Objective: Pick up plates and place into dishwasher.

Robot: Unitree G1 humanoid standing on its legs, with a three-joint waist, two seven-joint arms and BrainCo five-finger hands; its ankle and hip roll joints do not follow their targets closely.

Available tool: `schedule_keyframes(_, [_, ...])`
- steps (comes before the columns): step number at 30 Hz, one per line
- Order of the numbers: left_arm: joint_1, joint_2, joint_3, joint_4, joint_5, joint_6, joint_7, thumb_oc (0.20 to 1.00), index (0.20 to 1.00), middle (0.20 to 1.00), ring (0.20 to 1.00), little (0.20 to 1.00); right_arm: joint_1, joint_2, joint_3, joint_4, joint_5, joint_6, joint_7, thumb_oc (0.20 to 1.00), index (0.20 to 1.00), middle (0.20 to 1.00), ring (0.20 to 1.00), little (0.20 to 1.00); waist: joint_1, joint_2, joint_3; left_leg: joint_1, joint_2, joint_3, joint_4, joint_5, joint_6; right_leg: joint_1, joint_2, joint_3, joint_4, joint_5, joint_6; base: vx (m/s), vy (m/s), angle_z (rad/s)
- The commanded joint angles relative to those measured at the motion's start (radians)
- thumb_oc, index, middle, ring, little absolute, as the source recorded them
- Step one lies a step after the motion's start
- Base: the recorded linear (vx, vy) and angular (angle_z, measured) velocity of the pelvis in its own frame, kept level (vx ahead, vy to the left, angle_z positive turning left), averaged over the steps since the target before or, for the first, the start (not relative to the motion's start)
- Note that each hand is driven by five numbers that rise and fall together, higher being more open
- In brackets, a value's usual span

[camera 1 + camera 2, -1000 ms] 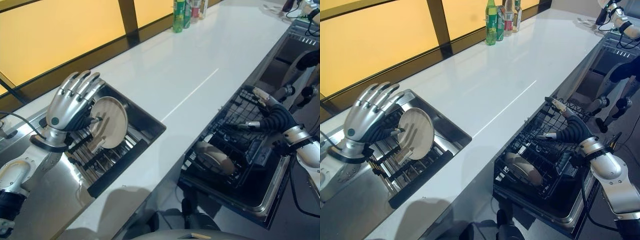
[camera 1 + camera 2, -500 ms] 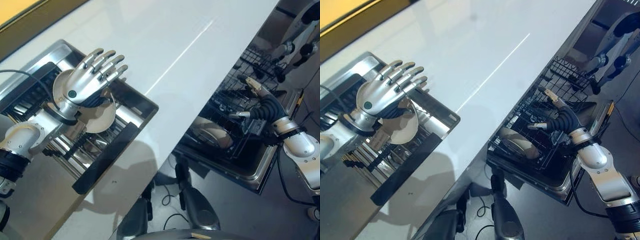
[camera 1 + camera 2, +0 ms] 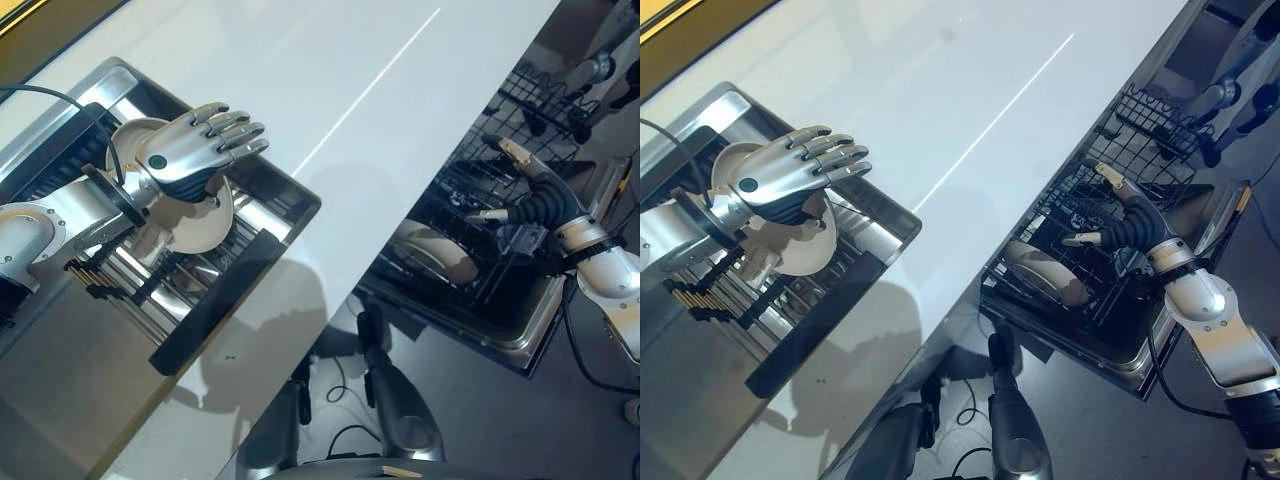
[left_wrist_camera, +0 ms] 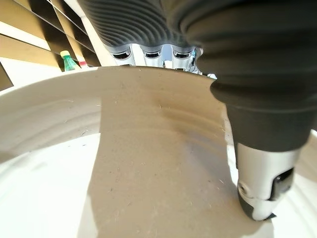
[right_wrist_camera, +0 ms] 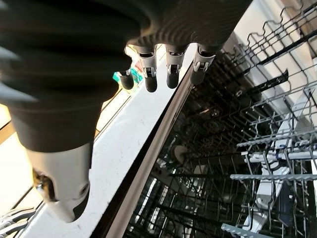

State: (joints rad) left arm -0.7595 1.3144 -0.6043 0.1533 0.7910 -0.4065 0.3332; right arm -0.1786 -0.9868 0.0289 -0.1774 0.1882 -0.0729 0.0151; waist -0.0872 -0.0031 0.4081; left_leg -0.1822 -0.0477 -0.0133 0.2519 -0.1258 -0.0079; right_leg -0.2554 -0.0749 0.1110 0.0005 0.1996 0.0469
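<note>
A beige plate (image 3: pixel 196 226) stands on edge in the drying rack (image 3: pixel 150 285) inside the sink. My left hand (image 3: pixel 188 156) lies over its top edge. The fingers (image 3: pixel 830 155) are straight and reach past the rim towards the counter, while the thumb (image 4: pixel 262 183) rests on the plate's face (image 4: pixel 148 178). A second beige plate (image 3: pixel 1044 274) lies tilted in the black dishwasher rack (image 3: pixel 1080 200). My right hand (image 3: pixel 1128 226) hovers open above that rack, beside the second plate and not touching it; its fingers (image 5: pixel 171 69) are straight with nothing between them.
The steel sink (image 3: pixel 296 198) is set into a long white countertop (image 3: pixel 400 90). A black bar (image 3: pixel 215 300) runs along the sink's near side. The open dishwasher door (image 3: pixel 520 345) juts out below the counter edge. An upper wire basket (image 3: pixel 1160 115) sits further along.
The camera has tipped downward. My left hand has gone from upright behind the plate to lying across its top with fingers pointing at the counter. The right hand has come down.
</note>
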Motion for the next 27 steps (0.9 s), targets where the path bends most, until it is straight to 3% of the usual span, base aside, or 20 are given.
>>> schedule_keyframes(1, [0.116, 0.051, 0.054, 0.033, 0.011, 0.033, -0.058, 0.708, 0.708, 0.708, 0.708, 0.708, -0.042, -0.052, -0.079, -0.016, 0.033, -0.032, 0.005, 1.0, 1.0, 1.0, 1.0, 1.0, 0.016, -0.004, -0.058, -0.002, 0.011, -0.021, -0.04, 0.036, 0.013, 0.073, -0.077, 0.01, 0.041, -0.089, 0.086, 0.0, 0.0, 0.0])
schedule_keyframes(2, [0.124, 0.052, 0.064, 0.031, 0.011, 0.041, -0.053, 0.2, 0.2, 0.2, 0.2, 0.2, -0.044, -0.052, -0.077, -0.015, 0.034, -0.032, 0.007, 1.0, 1.0, 1.0, 1.0, 1.0, 0.017, -0.002, -0.06, 0.002, 0.011, -0.021, -0.044, 0.037, 0.012, 0.077, -0.078, 0.006, 0.04, -0.091, 0.085, 0.0, 0.0, 0.0])
schedule_keyframes(12, [0.258, 0.027, 0.223, 0.041, 0.052, 0.122, 0.11, 0.2, 0.2, 0.2, 0.2, 0.2, -0.024, -0.03, -0.106, -0.011, 0.016, -0.023, 0.028, 1.0, 1.0, 1.0, 1.0, 1.0, 0.033, 0.009, -0.084, 0.017, 0.013, -0.034, -0.064, 0.043, 0.004, 0.082, -0.089, -0.026, 0.042, -0.103, 0.082, 0.0, 0.015, 0.03])
schedule_keyframes(27, [0.311, -0.053, 0.297, 0.082, 0.066, 0.226, 0.341, 0.2, 0.2, 0.2, 0.2, 0.2, -0.045, -0.002, -0.096, -0.014, -0.023, -0.003, 0.018, 1.0, 1.0, 1.0, 1.0, 1.0, 0.037, 0.002, -0.096, 0.016, 0.018, -0.035, -0.093, 0.059, -0.001, 0.061, -0.091, -0.032, 0.047, -0.103, 0.081, -0.01, 0.012, 0.02])
